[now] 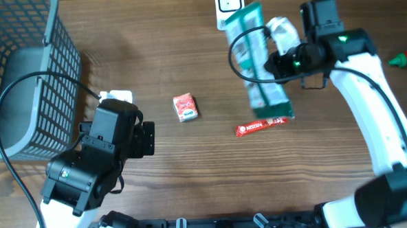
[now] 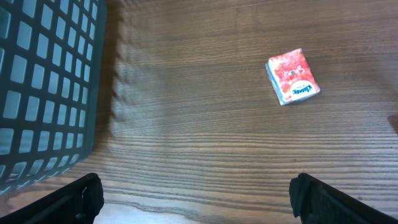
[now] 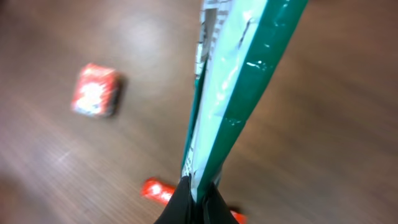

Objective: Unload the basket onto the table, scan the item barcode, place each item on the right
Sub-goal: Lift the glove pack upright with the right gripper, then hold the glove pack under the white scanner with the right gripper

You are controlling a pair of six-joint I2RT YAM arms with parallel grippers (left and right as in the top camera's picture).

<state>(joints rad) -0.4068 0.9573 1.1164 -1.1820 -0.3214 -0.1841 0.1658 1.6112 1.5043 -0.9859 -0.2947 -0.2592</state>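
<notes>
We're looking straight down our own wrist here, and the dark fingers (image 3: 179, 208) are pinched together on the bottom edge of a green-and-white packet (image 3: 231, 102). It rises edge-on through the middle of the view, glossy and slightly creased. Below it lies the brown wooden counter (image 3: 329, 130), all rather blurred. Off to the left sits a small red pack (image 3: 94, 91). A red wrapper (image 3: 155, 190) peeks out just beside the fingers, partly hidden behind them.
</notes>
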